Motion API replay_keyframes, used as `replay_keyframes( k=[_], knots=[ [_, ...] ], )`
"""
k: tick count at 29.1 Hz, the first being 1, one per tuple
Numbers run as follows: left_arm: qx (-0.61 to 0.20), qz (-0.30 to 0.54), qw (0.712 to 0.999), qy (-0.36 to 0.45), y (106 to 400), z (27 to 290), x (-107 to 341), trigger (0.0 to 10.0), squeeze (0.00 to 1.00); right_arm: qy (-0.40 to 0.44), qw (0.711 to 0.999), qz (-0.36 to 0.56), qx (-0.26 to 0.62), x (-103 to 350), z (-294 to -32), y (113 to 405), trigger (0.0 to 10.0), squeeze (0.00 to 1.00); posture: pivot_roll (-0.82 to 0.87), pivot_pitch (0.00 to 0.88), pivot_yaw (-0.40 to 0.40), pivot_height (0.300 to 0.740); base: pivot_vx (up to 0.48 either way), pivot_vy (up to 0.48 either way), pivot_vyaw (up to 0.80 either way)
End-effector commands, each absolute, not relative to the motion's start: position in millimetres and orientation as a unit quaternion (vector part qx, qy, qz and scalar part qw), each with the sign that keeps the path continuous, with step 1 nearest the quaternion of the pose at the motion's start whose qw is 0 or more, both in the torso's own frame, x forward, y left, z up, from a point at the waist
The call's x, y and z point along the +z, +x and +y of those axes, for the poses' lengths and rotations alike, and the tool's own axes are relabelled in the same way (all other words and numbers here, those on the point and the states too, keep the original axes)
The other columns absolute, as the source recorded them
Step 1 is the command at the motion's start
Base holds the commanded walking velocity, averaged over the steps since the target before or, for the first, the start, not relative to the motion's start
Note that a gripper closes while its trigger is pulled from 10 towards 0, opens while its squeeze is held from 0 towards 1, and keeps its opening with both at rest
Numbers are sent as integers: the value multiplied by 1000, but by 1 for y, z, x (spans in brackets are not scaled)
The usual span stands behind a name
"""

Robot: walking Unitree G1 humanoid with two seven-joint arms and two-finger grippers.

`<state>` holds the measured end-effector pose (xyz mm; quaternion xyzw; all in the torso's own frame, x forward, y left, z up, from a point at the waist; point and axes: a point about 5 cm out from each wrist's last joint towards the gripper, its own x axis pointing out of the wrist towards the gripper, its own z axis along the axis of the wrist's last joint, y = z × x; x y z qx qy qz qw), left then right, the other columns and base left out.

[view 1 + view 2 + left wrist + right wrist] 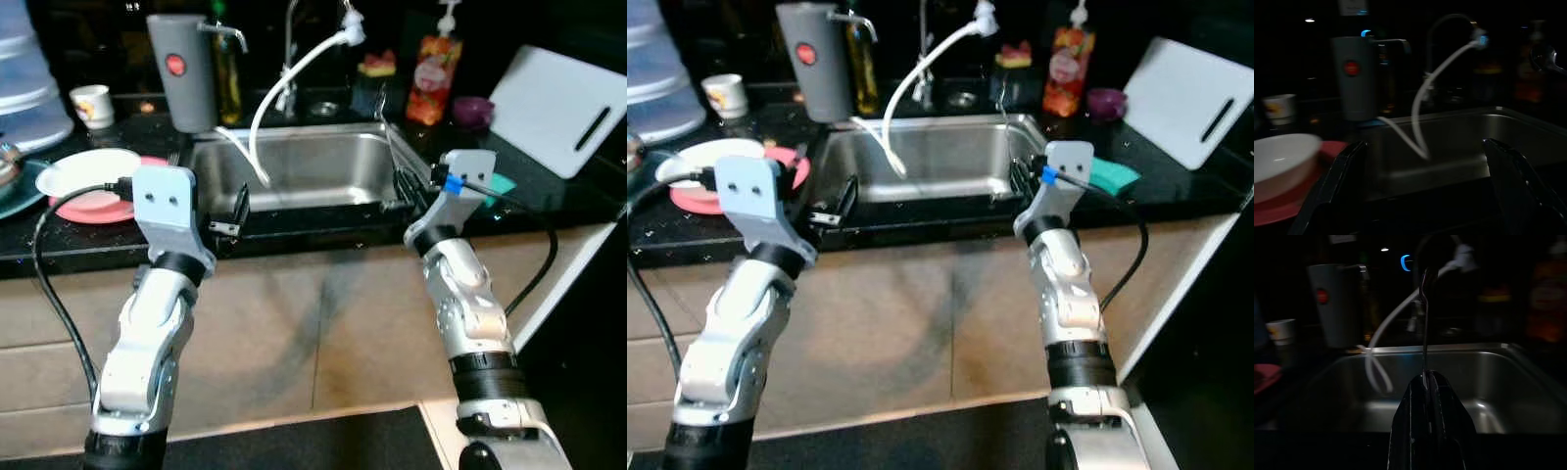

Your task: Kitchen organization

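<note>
The right gripper (1426, 382), clenched on a thin metal utensil (1424, 323) held upright, hovers at the sink's (294, 162) near right rim, seemingly to deposit it, while the released left gripper (1420, 166) waits near the plates (93, 186) on the desk (59, 235).

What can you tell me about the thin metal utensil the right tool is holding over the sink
The utensil is a slim, shiny metal piece, likely a spoon or fork; its top end is too dark to identify. It stands nearly upright, its lower end pinched between the shut black fingers of the right tool. It hangs at the front right edge of the steel sink, touching nothing else. Its stem shows as a thin line in the left eye view.
</note>
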<state>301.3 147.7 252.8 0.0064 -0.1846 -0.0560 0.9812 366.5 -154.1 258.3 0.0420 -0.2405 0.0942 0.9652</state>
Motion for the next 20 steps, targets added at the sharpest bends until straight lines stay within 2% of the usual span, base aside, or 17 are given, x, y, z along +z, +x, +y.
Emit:
replay_keyframes(
  k=[1,17,20],
  knots=[
    [-53,-183,982,10,301,149,253,10000,0,51,964,-243,98,260,-154,367,10000,0,97,32,3,740,0,0,0],
    [-37,-192,980,20,303,152,259,10000,0,58,961,-248,109,268,-150,369,10000,0,102,27,4,740,0,0,0],
    [-37,-195,980,15,302,152,259,10000,0,55,961,-247,112,270,-148,371,10000,0,102,28,5,740,291,0,0]
  ],
)
